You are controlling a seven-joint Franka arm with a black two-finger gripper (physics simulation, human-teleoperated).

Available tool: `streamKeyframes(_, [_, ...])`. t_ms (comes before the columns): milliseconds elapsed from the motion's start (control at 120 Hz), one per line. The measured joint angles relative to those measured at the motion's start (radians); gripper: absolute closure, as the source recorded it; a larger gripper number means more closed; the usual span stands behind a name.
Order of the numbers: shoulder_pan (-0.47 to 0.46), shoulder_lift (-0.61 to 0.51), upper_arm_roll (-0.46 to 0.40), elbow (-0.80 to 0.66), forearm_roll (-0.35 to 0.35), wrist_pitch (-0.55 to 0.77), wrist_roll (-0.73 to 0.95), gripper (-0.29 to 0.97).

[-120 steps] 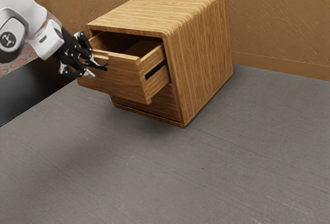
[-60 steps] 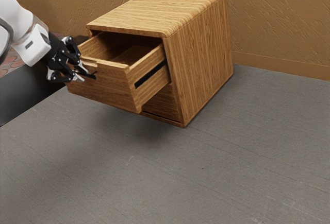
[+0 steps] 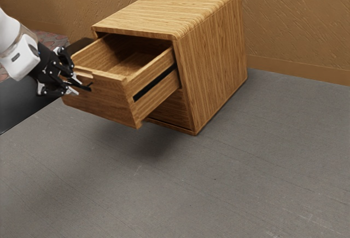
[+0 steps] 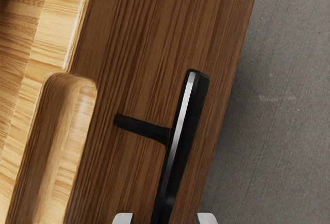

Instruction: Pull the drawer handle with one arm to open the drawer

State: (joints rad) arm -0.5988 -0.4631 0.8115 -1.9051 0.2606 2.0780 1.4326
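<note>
A wooden cabinet point(image 3: 213, 57) stands on the grey floor with its upper drawer point(image 3: 109, 98) pulled well out toward the exterior view's left. My black gripper point(image 3: 76, 81) is at the drawer's front face. In the wrist view the drawer's black bar handle point(image 4: 180, 141) runs down between my two silver fingertips point(image 4: 124, 218), with a gap on each side of it. The gripper point(image 4: 165, 218) stands open around the handle. The drawer's light wooden rim point(image 4: 51, 152) lies beside the handle. Nothing is seen inside the drawer.
A lower drawer front point(image 3: 175, 109) sits shut beneath the open one. A dark black platform point(image 3: 22, 98) lies at the exterior view's left, behind my hand. Textured tan walls point(image 3: 295, 13) stand behind the cabinet. Grey floor point(image 3: 219, 183) spreads out in front.
My hand has moved toward the exterior view's left, and the drawer has slid further out of the cabinet with it.
</note>
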Motion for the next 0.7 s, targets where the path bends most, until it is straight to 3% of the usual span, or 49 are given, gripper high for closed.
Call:
streamKeyframes(350, [0.178, -0.094, -0.153, -0.113, 0.013, -0.001, -0.014, 0.6])
streamKeyframes(700, [0.235, -0.132, -0.202, -0.153, 0.014, -0.005, -0.025, 0.59])
